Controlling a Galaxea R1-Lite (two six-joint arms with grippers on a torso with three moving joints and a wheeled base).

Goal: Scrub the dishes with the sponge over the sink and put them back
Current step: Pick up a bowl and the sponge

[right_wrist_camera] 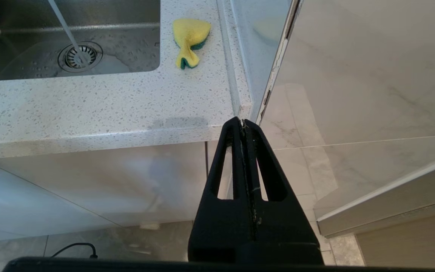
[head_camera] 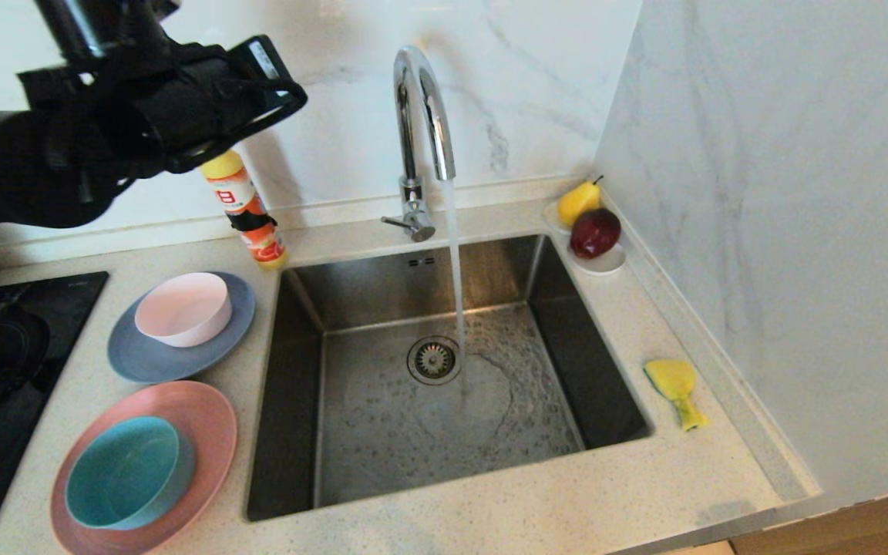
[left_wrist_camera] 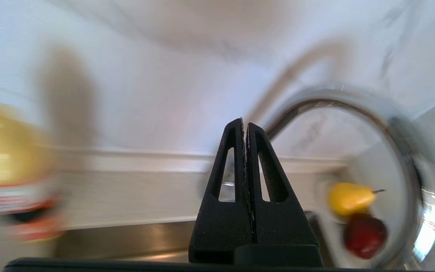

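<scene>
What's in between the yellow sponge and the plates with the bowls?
The sink, with water running from the tap onto its drain; the head view shows it.

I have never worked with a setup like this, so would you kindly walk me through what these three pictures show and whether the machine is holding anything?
This is a two-armed robot at a kitchen counter. The wide picture comes from a camera on its head; the other two come from cameras on its wrists, looking along the black fingers.

In the head view, the left end effector is raised near the tap, shut and empty. The right end effector is held higher than the counter, just beyond its front edge, also shut and empty.

Water runs from the tap into the sink. To its left, a pale pink bowl sits on a grey-blue plate, and a teal bowl on a pink plate. A bottle stands behind them. To the right lie the sponge and a saucer with a pear and red fruit.
</scene>
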